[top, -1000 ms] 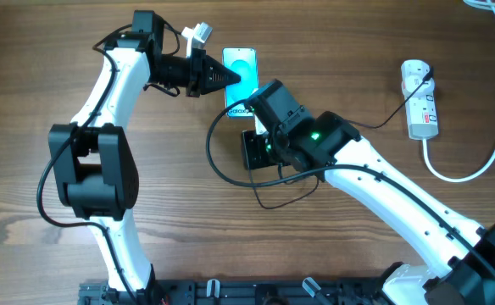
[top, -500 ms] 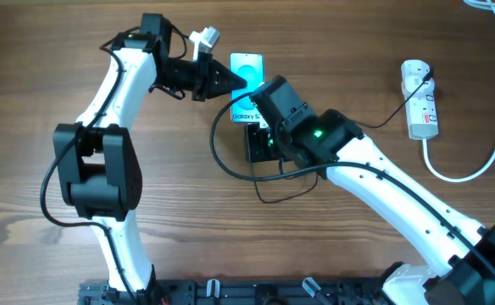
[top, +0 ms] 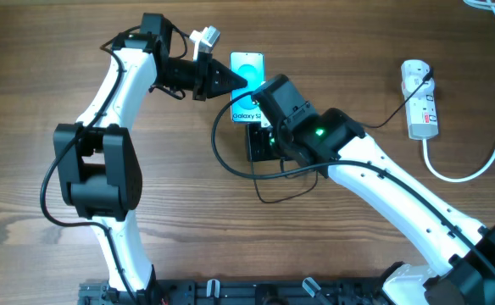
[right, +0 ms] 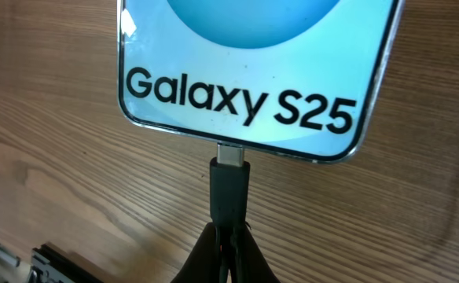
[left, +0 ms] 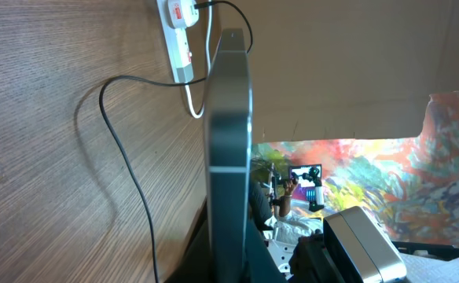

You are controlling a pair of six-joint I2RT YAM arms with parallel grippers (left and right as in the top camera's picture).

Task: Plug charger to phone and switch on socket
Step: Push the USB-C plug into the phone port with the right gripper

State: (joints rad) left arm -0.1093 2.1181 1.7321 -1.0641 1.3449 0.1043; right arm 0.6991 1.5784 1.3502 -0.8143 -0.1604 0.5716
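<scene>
Right now:
- Your left gripper [top: 236, 80] is gripping the phone [top: 248, 64] by its left side, its fingers closed against it.
- Your right gripper [right: 228, 237] is pinching the charger [right: 229, 185] by its black connector, just below the phone's bottom edge.
- The connector's metal tip is meeting the port under the "Galaxy S25" text; you cannot tell how deep it is sitting.
- The black cable is looping below the phone across the wooden table [top: 171, 212].
- The socket [top: 420, 100] is lying well apart, to the phone's right.
</scene>
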